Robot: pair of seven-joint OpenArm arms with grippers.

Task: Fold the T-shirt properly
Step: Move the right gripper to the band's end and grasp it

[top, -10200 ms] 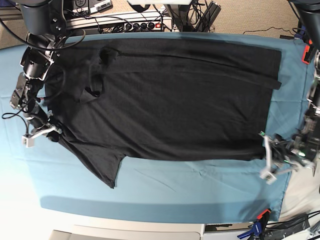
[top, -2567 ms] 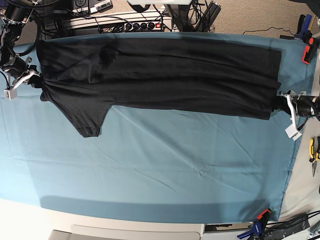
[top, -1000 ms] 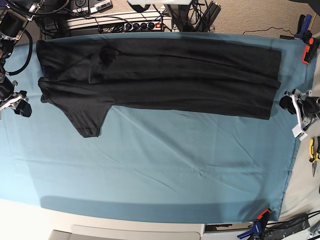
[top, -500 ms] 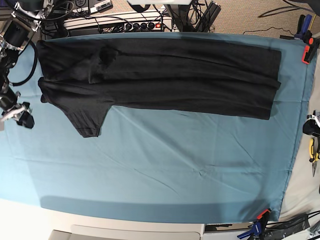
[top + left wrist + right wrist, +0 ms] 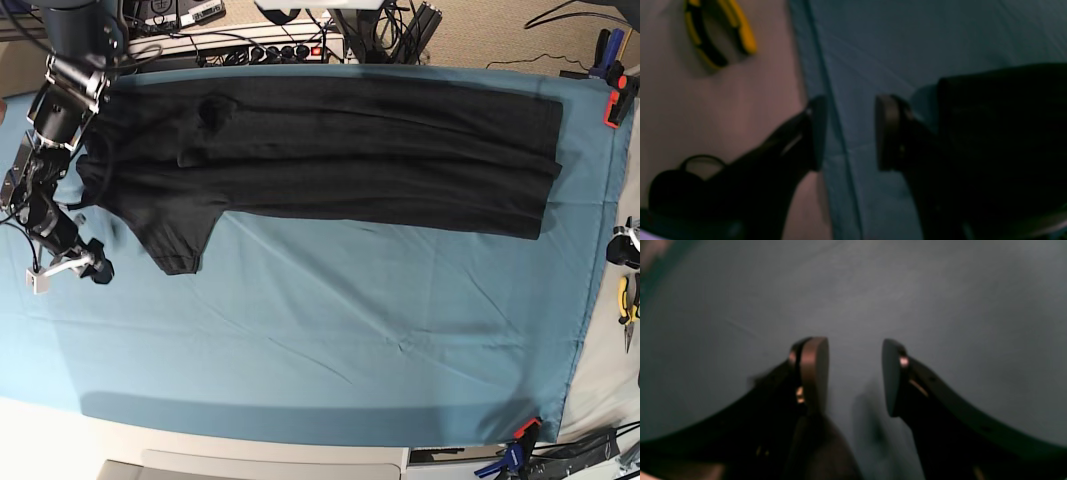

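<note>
The black T-shirt (image 5: 330,150) lies as a long band across the far part of the teal table cloth (image 5: 330,340), one sleeve (image 5: 180,240) pointing toward the front. My right gripper (image 5: 75,268) hangs over the cloth left of that sleeve, apart from it. In the right wrist view it (image 5: 855,373) is open over bare cloth with nothing between its fingers. My left gripper (image 5: 625,245) barely shows at the right edge of the base view. In the left wrist view it (image 5: 848,133) is open and empty above the cloth's edge (image 5: 826,100). A black mass to its right blends with one finger.
Yellow-handled pliers (image 5: 720,33) lie on the bare tabletop just off the cloth's right edge, also pliers (image 5: 626,305) in the base view. Orange clamps (image 5: 612,108) hold the cloth at its right corners. Power strips and cables (image 5: 250,45) run behind the table.
My right arm has risen a little and opened its gripper, now left of the sleeve. My left gripper has pulled back off the cloth to the right edge. The shirt has been folded into a narrower band.
</note>
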